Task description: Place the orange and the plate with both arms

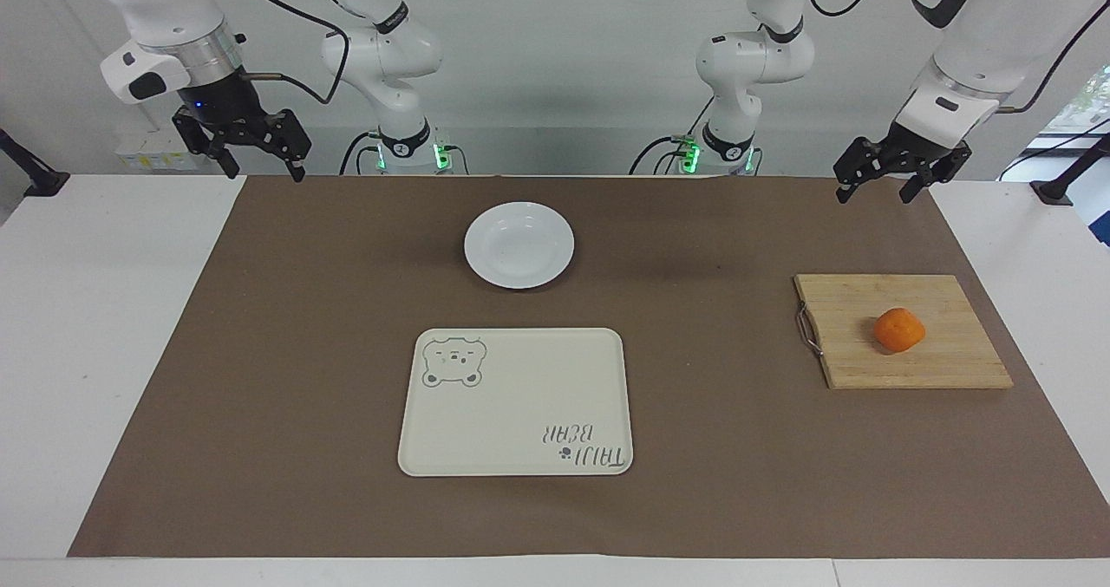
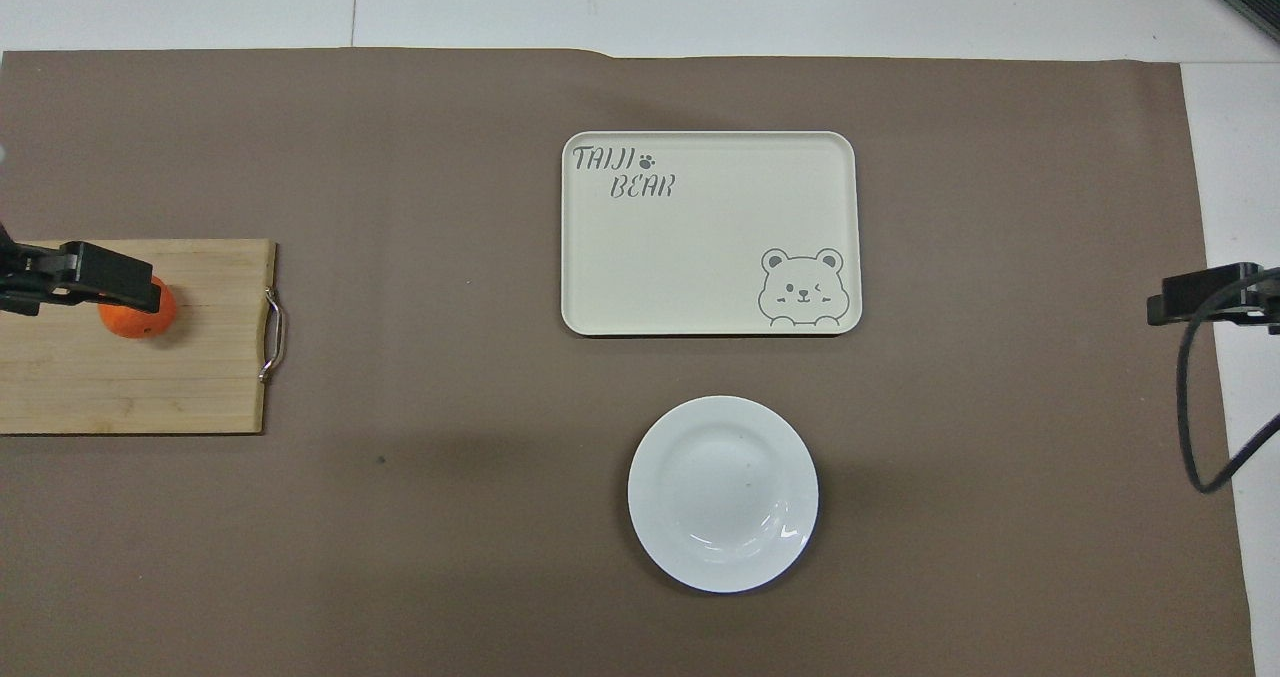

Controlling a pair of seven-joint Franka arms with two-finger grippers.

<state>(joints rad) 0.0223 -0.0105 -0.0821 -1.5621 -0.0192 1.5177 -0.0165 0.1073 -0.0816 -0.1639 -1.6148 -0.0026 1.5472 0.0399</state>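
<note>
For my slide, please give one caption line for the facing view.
Both open hands, left and right, wait raised; orange on cutting board, plate beside tray.
</note>
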